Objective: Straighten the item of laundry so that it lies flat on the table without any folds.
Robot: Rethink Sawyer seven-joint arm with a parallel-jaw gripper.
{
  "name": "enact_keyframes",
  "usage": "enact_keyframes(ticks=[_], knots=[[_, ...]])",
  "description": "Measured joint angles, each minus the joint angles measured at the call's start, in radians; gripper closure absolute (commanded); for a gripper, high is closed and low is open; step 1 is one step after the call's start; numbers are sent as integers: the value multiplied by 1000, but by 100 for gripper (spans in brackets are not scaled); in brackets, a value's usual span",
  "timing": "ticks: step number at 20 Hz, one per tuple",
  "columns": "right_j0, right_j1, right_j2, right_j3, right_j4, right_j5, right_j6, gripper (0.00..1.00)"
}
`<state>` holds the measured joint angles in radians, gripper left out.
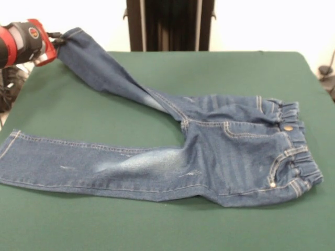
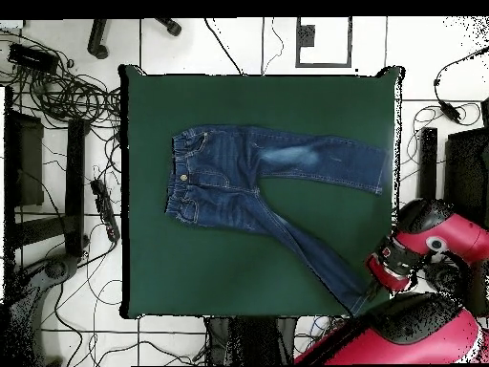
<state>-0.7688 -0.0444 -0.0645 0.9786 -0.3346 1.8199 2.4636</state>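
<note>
The small blue denim jeans [image 1: 220,151] lie on the dark green table [image 1: 78,104], waistband at the right in the front view. One leg lies flat along the near side. The other leg runs diagonally to the far left corner, and its hem is lifted off the cloth. My gripper [image 1: 57,37] is at that corner and shut on the hem. In the overhead view the jeans [image 2: 248,182] spread across the table [image 2: 191,268], and the gripper [image 2: 366,291] holds the diagonal leg's end near the lower right corner.
The red and black arm [image 2: 439,239] hangs beyond the table's right edge in the overhead view. The dark pedestal [image 1: 170,23] stands behind the far edge. Cables [image 2: 57,86] and a power strip [image 2: 103,205] lie on the floor at the left.
</note>
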Motion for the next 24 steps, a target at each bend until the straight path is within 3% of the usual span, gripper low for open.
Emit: enact_keyframes(ticks=[24], knots=[[0,76,0,-157,-1,100,0,100]])
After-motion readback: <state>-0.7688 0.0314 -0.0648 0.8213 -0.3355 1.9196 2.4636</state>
